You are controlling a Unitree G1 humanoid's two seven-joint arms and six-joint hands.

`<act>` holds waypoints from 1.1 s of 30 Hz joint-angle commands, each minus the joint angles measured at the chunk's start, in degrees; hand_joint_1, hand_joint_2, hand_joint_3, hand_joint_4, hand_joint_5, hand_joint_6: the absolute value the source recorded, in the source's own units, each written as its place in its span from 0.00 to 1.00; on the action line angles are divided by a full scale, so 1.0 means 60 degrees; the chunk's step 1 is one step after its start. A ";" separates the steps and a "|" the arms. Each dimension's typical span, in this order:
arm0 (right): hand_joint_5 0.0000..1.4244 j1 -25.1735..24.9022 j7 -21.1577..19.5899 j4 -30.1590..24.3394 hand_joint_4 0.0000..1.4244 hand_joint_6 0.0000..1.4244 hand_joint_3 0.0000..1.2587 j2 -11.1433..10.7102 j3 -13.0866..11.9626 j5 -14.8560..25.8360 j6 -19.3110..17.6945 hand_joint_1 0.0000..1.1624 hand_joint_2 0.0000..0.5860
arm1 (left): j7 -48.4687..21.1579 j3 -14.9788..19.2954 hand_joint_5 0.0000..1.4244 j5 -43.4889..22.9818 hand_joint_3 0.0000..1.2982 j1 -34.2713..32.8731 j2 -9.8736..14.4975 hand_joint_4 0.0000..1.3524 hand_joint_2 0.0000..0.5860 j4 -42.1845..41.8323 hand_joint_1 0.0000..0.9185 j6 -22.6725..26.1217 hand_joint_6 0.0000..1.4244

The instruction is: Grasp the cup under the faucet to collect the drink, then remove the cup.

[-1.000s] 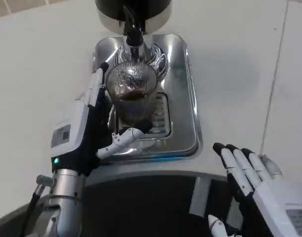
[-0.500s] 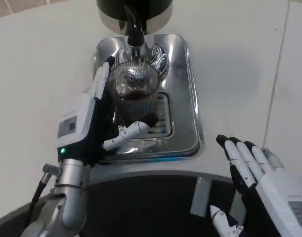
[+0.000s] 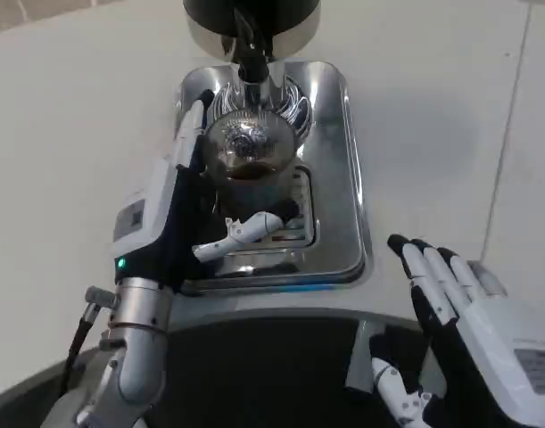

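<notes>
While under the faucet (image 3: pixel 251 55), cup (image 3: pixel 250 169) has left robot hand (image 3: pixel 178 218) open around it.

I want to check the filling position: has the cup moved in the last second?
No. Judged against the tray grate, the cup, not yet held by the left hand, has stayed in place under the faucet.

Smooth white tabletop (image 3: pixel 76 125) spans the bkgd. Thin dark seam line (image 3: pixel 507 147) runs down tabletop's right part, slightly slanted. Strip of tan flooring (image 3: pixel 22 11) past tabletop's top-left edge. Even, soft light; faint grey shading right of centre.
</notes>
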 commanded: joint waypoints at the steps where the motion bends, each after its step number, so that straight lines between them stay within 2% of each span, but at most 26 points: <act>1: 0.00 -0.0175 0.0188 0.0111 0.00 0.00 0.00 0.0080 -0.0001 -0.0023 0.0163 0.18 0.94 | -0.0223 -0.0156 0.26 -0.0053 0.01 -0.0035 -0.0164 0.03 0.04 0.0166 0.34 -0.0194 0.29; 9: 0.00 -0.0240 0.0307 0.0093 0.00 0.00 0.00 0.0145 -0.0020 -0.0068 0.0308 0.17 0.94 | -0.0293 -0.0285 0.30 0.0053 0.05 -0.0097 -0.0322 0.07 0.05 0.0190 0.32 -0.0312 0.35; 12: 0.00 -0.0275 0.0354 0.0071 0.00 0.00 0.00 0.0164 -0.0054 -0.0063 0.0367 0.17 0.94 | -0.0280 -0.0387 0.34 0.0135 0.07 -0.0144 -0.0379 0.10 0.05 0.0234 0.33 -0.0215 0.40; 14: 0.00 -0.0316 0.0389 0.0052 0.00 0.00 0.00 0.0180 -0.0072 -0.0046 0.0418 0.17 0.94 | -0.0246 -0.0461 0.38 0.0172 0.10 -0.0204 -0.0409 0.14 0.05 0.0297 0.35 -0.0111 0.47; 16: 0.00 -0.0362 0.0418 0.0017 0.00 0.00 0.00 0.0195 -0.0094 -0.0043 0.0472 0.17 0.93 | -0.0221 -0.0557 0.46 0.0243 0.19 -0.0300 -0.0480 0.23 0.06 0.0383 0.43 0.0030 0.58; 19: 0.00 -0.0388 0.0465 -0.0040 0.00 0.00 0.00 0.0216 -0.0135 -0.0061 0.0541 0.14 0.93 | -0.0227 -0.0674 0.53 0.0258 0.30 -0.0450 -0.0664 0.36 0.09 0.0507 0.49 0.0194 0.68; 22: 0.00 -0.0372 0.0511 -0.0127 0.00 0.00 0.00 0.0245 -0.0176 -0.0109 0.0628 0.13 0.92 | -0.0337 -0.0787 0.59 0.0222 0.37 -0.0631 -0.0924 0.44 0.10 0.0591 0.52 0.0411 0.73; 26: 0.00 -0.0328 0.0637 -0.0294 0.00 0.00 0.00 0.0299 -0.0246 -0.0178 0.0768 0.13 0.91 | -0.0380 -0.0733 0.69 -0.0078 0.53 -0.0769 -0.1309 0.57 0.13 0.0655 0.64 0.0585 0.83; 30: 0.00 -0.0277 0.0824 -0.0436 0.00 0.00 0.00 0.0327 -0.0258 -0.0265 0.0852 0.12 0.91 | -0.0093 -0.0626 0.82 -0.0141 0.68 -0.0774 -0.1430 0.69 0.16 0.0655 0.68 0.0523 0.95; 33: 0.00 -0.0271 0.0981 -0.0465 0.00 0.00 0.00 0.0359 -0.0214 -0.0308 0.0884 0.12 0.92 | 0.0516 -0.0370 0.90 -0.0218 0.78 -0.0601 -0.1452 0.80 0.17 0.0572 0.69 0.0361 1.00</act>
